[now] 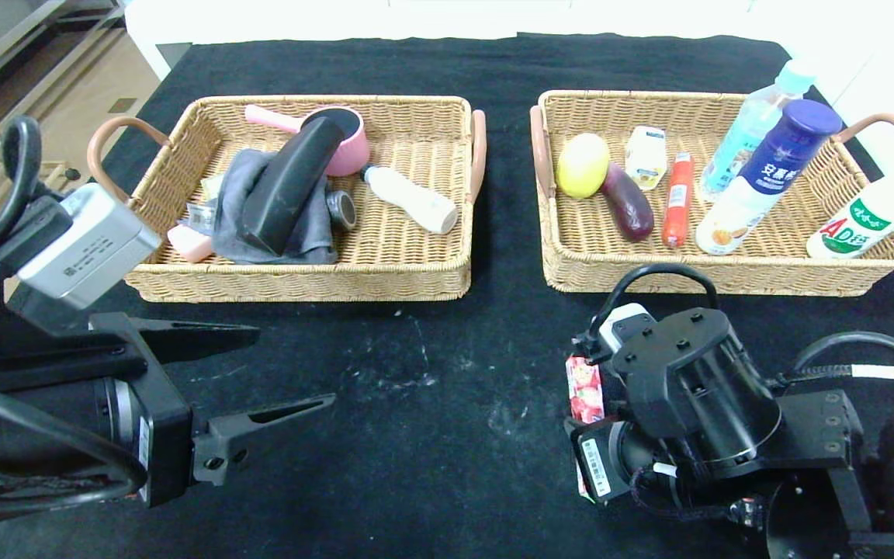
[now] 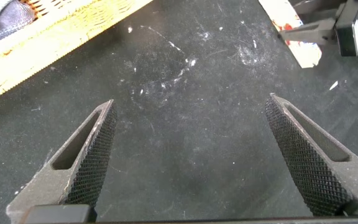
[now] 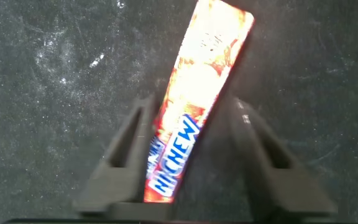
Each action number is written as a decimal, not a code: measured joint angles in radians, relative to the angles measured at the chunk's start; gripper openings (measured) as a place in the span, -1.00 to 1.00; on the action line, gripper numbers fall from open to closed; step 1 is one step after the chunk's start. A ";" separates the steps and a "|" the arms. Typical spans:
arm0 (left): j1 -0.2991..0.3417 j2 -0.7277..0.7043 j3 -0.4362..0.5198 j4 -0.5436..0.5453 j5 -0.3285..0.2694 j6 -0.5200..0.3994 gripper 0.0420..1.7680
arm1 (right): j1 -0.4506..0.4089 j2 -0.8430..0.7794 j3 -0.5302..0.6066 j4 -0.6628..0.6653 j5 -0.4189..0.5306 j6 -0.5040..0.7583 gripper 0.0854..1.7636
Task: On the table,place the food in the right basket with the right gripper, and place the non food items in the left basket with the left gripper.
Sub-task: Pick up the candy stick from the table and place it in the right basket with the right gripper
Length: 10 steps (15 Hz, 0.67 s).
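Note:
A red and orange Hi-Chew candy stick (image 1: 584,388) lies on the black table in front of the right basket (image 1: 726,277). My right gripper (image 3: 192,104) points down over it, open, with one finger on each side of the candy (image 3: 194,106). One finger is against the candy and a gap shows at the other. My left gripper (image 1: 294,366) is open and empty, well above the bare table at the front left (image 2: 190,101). The candy also shows far off in the left wrist view (image 2: 291,31).
The left basket (image 1: 299,283) holds a pink pot, a grey cloth, a black case, a white bottle and small items. The right basket holds a lemon, an eggplant, a sausage, a small pack and three bottles.

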 joint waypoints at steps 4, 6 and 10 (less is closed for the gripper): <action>-0.001 0.005 0.001 0.000 0.000 0.000 0.94 | 0.000 0.000 0.001 0.000 0.000 0.001 -0.73; -0.001 0.006 0.001 -0.001 -0.001 0.000 0.94 | 0.000 0.000 0.001 -0.001 0.000 0.001 -0.73; -0.001 0.006 0.001 0.000 0.000 0.000 0.94 | 0.000 -0.001 0.001 -0.001 0.000 0.001 -0.73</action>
